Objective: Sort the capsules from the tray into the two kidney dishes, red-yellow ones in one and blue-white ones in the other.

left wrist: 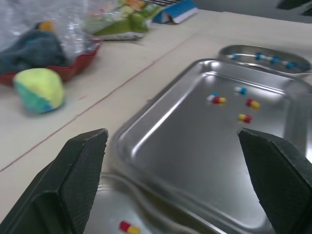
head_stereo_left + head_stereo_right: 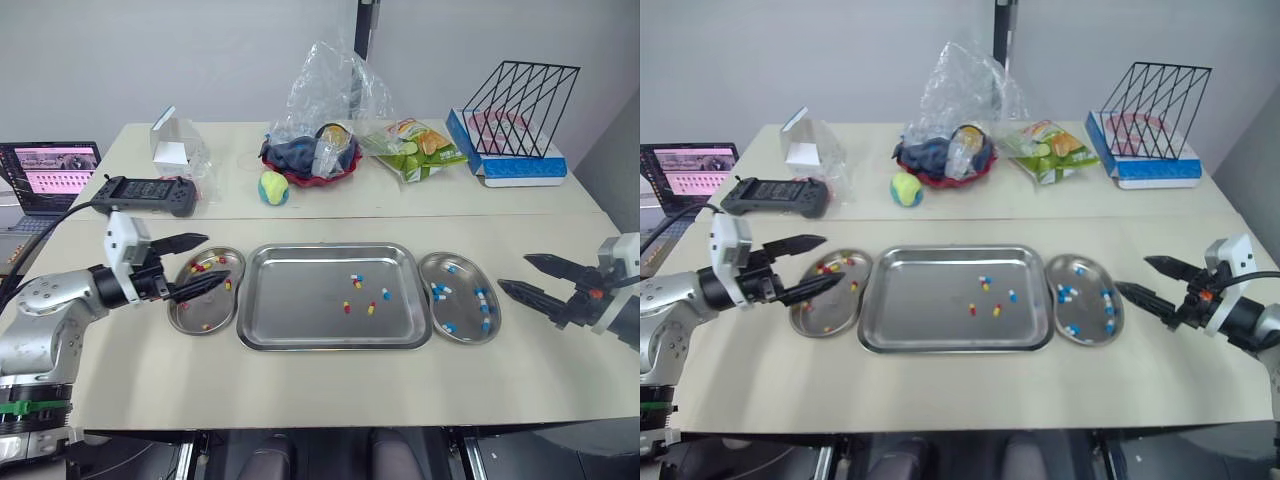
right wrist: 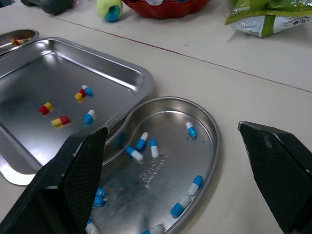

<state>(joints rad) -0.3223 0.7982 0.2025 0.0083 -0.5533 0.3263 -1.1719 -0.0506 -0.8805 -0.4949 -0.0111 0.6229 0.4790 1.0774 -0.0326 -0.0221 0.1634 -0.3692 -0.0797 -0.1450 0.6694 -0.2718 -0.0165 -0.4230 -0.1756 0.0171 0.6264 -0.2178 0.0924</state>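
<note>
Left of the tray, the left tool hovers over the left kidney dish. Its two black fingers are spread wide and hold nothing. That dish lies just beside the tray's left edge and holds several red-yellow capsules.

In the tray, five loose capsules lie right of its centre. There appear to be three red-yellow and two blue-white, though one of each lie so close together that I cannot tell whether they touch.

Just beside the tray's right edge lies the right kidney dish, with blue-white capsules scattered inside. Further right of the tray, beyond that dish, the right tool hangs over the bare tabletop, its fingers likewise apart and empty.

The capsules are likely very light, smooth and hard-shelled. They would roll or skate on the polished steel if nudged from one end. A firm squeeze could dent the shell or shoot the capsule out sideways. The sounder hold is across the short waist, with the fingers coming down on either side of the long axis and closing gently. The close pair probably needs a careful approach so that only one colour is lifted. The lone capsules look the easier ones to take first.
</note>
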